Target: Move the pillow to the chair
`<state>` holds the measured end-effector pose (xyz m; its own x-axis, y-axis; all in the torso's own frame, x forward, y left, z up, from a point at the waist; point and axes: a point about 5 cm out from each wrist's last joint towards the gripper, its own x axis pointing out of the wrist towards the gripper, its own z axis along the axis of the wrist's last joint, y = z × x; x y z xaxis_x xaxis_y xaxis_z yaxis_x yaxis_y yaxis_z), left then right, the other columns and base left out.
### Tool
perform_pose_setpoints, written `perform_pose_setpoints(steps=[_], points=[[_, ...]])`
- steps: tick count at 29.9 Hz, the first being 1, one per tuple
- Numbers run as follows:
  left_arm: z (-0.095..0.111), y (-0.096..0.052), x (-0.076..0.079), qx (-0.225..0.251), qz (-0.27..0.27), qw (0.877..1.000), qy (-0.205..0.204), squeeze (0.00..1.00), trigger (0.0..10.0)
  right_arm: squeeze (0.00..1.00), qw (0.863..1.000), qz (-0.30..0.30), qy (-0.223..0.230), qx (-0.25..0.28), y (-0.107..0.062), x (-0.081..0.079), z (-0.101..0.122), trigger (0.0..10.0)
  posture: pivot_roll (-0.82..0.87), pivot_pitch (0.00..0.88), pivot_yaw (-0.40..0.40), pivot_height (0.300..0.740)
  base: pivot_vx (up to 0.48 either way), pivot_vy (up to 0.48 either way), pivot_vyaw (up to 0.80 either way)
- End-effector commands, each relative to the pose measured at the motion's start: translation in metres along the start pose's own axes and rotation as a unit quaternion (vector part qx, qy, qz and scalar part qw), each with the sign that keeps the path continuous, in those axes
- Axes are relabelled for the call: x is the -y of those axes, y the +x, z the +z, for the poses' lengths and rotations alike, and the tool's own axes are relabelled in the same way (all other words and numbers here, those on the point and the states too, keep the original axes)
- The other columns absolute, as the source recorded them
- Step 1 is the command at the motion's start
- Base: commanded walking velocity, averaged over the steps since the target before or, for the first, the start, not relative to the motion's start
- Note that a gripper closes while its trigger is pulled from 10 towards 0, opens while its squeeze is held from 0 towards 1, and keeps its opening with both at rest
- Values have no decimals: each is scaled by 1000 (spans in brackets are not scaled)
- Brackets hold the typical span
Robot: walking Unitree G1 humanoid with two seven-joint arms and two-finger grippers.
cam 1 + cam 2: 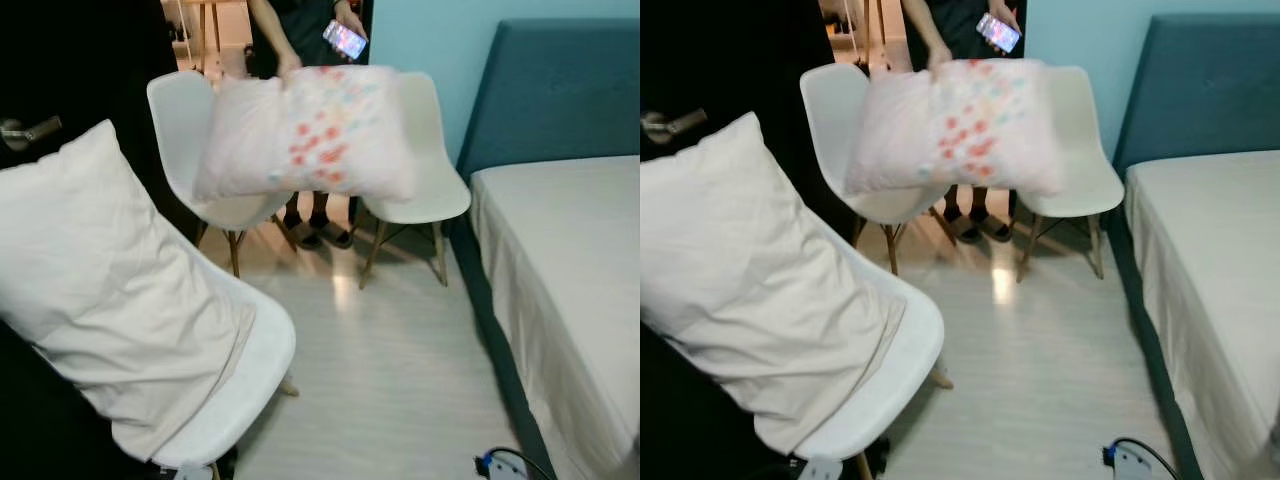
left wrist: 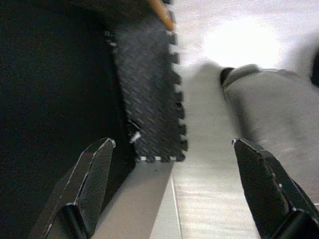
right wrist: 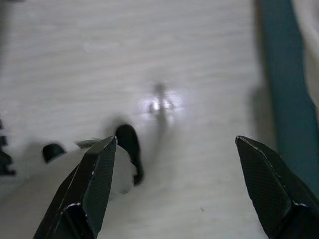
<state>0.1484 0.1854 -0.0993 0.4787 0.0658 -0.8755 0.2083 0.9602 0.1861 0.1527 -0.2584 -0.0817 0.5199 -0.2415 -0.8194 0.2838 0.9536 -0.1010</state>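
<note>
Pale wood-look floor (image 1: 400, 370) spreading across the middle of the frame, with a bed (image 1: 570, 290) and its teal headboard (image 1: 550, 90) filling the right side. Lower left: a white chair (image 1: 250, 370) carrying a large plain white pillow (image 1: 100, 290), leaning up against the seat back. Upper centre: two more white chairs standing side by side, one at left (image 1: 185, 140) and one at right (image 1: 430, 170). In front of both, a floral pillow (image 1: 310, 135) with red and blue spots, being held up off the seats by a person's hand (image 1: 288, 66) at its top edge. Person standing behind the chairs, holding a phone (image 1: 345, 40) in the other hand, dark shoes (image 1: 320, 230) showing beneath the pillow.

Left gripper (image 2: 172, 149) hanging with fingers spread wide, pointing down at a black interlocking floor mat (image 2: 149, 94) beside the pale floor. Right gripper (image 3: 177, 144) likewise spread wide, empty, hanging over the floor beside the teal bed base (image 3: 281, 84).
</note>
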Motion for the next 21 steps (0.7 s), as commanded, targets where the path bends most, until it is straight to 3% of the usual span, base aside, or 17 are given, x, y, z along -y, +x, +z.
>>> perform_pose_setpoints(steps=[1, 5, 13, 21], points=[[-12, -2, -1, -22, -2, 1000, 1, 0, 10000, 0, 1000, 4, 2, -11, -1, -5, -6, 10000, 1, 67, 11, 720, -371, 0, 0], [-11, -1, -2, -22, -2, 1000, 2, 0, 10000, 0, 1000, 2, -2, -16, 0, -4, -7, 10000, 0, 68, 11, 720, -371, 0, -213], [-10, -1, 0, -19, -3, 1000, 4, 0, 10000, 0, 1000, -5, -6, -23, 0, -3, -8, 10000, -3, 68, 11, 720, -342, 0, -770], [-10, -1, 1, -18, -3, 1000, 5, 0, 10000, 0, 1000, -11, -10, -24, -1, -2, -8, 10000, -3, 70, 8, 720, 0, 0, -757]])
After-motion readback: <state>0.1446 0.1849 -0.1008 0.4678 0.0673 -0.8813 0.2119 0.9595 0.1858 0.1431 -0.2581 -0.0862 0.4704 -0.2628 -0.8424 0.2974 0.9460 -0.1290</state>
